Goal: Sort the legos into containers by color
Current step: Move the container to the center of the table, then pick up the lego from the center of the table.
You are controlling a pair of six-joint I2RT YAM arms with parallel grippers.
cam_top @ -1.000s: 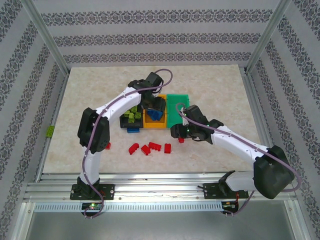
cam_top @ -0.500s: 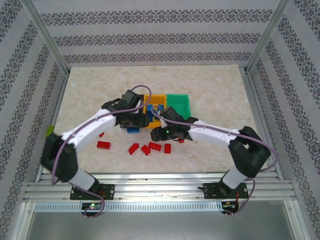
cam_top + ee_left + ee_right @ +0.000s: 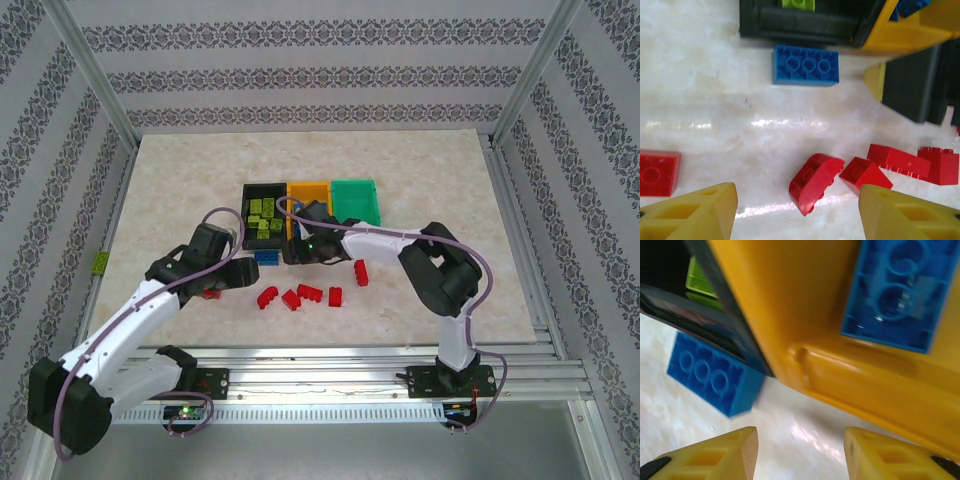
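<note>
Right jaws gape open, blue lego (image 3: pixel 710 375) just beyond them.

Three containers stand in a row: black bin (image 3: pixel 262 186), orange bin (image 3: pixel 310 189), green bin (image 3: pixel 356 202). Six red bricks (image 3: pixel 309 293) lie loose in front of the bins, and one blue brick (image 3: pixel 268 258) sits just beside the black bin. Roughly six lime bricks (image 3: pixel 262 222) are inside it; the exact count is unclear.

Wrist cameras low, sharing blue brick (image 3: pixel 805 65)
</note>
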